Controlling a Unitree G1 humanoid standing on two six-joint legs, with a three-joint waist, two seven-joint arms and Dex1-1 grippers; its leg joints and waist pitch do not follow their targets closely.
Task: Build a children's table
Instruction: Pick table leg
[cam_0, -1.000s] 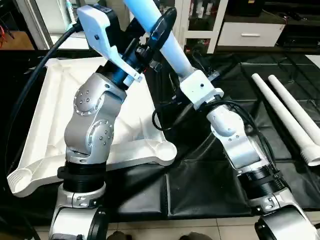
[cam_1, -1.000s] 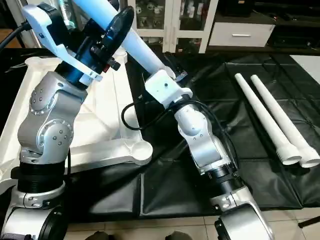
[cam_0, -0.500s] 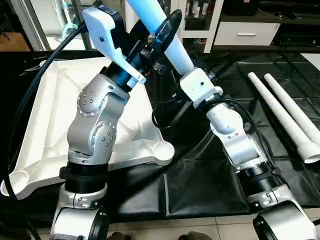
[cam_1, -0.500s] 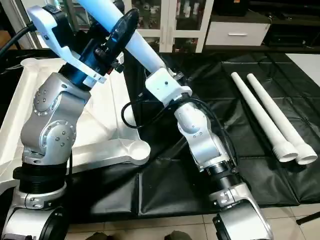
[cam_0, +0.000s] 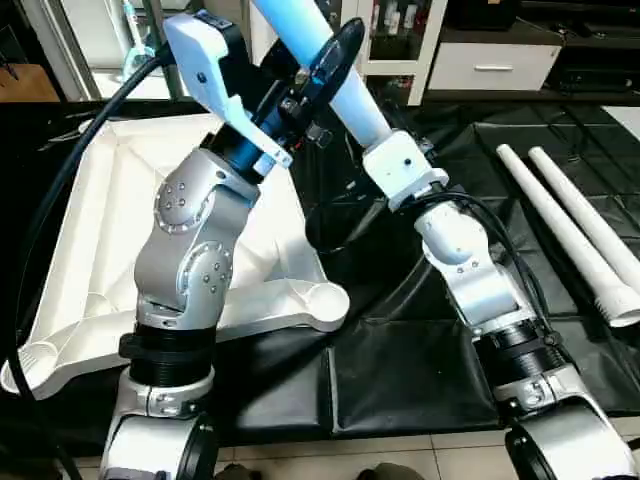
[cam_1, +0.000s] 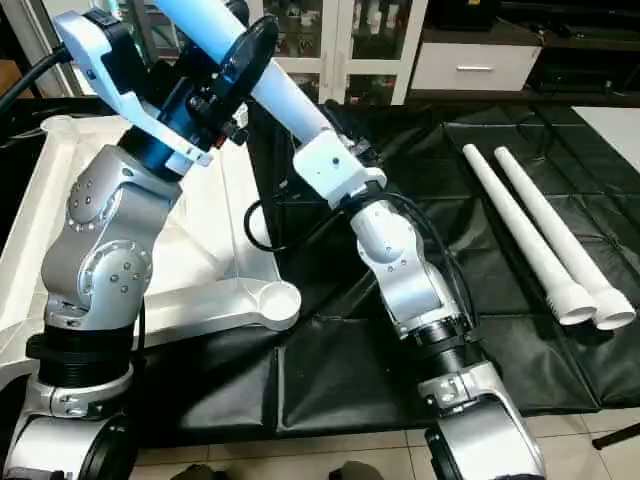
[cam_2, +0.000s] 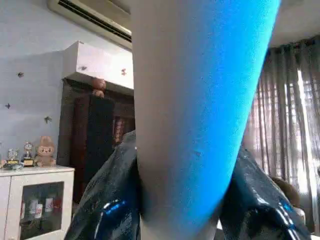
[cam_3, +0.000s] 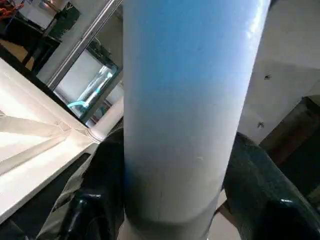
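Shifted slightly up the raised leg (cam_0: 340, 75) since a second ago, the right gripper (cam_3: 170, 220) now has its fingers closed around the tube below the left gripper (cam_0: 325, 60), which is also clamped on it. Nearest, the upturned table top (cam_0: 90, 250) lies at left, two spare legs (cam_1: 540, 240) on the black mat (cam_1: 350, 380). The left gripper should let go next, while the right grip stays firm on the leg.

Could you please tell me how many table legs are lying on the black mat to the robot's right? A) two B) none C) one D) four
A: two white legs lie side by side on the black mat, well apart from the table top.
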